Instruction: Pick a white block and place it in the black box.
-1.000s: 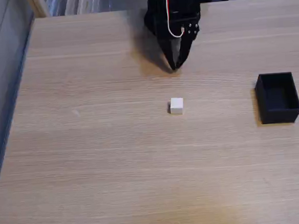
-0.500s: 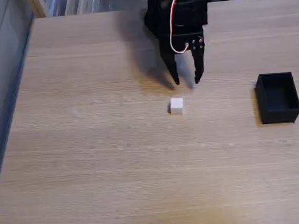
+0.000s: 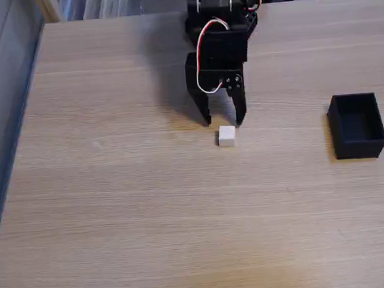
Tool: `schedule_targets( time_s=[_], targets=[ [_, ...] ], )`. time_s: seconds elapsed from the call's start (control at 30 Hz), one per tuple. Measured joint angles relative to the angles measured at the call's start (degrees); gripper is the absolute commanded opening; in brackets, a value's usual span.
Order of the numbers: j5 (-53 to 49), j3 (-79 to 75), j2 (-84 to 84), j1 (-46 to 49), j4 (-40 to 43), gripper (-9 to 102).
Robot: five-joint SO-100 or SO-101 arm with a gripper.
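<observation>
From the fixed view I see the black two-finger gripper [image 3: 223, 122] hanging over the light wood-grain table [image 3: 151, 213], its fingers spread apart with nothing between them. The two fingertips [image 3: 207, 120] point down toward the near edge of the picture, and a looped red and white wire [image 3: 202, 51] runs across the front of the gripper body.

The small plain white cube with matte faces [image 3: 227, 135] sits on the table just below the fingertips in the picture, close to them. I cannot tell from this angle whether the tips touch it; it looks to lie just apart, roughly in line with the gap between the fingers and a little nearer the one on the picture's right.

The small matte black open-topped rectangular box [image 3: 357, 125] stands on the table well apart from the cube, off to the right side of the view, near the right edge. Its inside is dark, and I cannot make out anything in it.
</observation>
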Motion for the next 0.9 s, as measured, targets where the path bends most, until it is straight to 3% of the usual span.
schedule_targets(
  time_s=[0.37, 0.57, 0.9],
  targets=[
    [0.8, -5.9, -8.5, -1.7, -5.6, 31],
    [0.4, -8.4, -12.3, -2.5, -7.0, 19],
    [-0.8, -8.6, -12.7, -1.5, -3.8, 14]
  ],
)
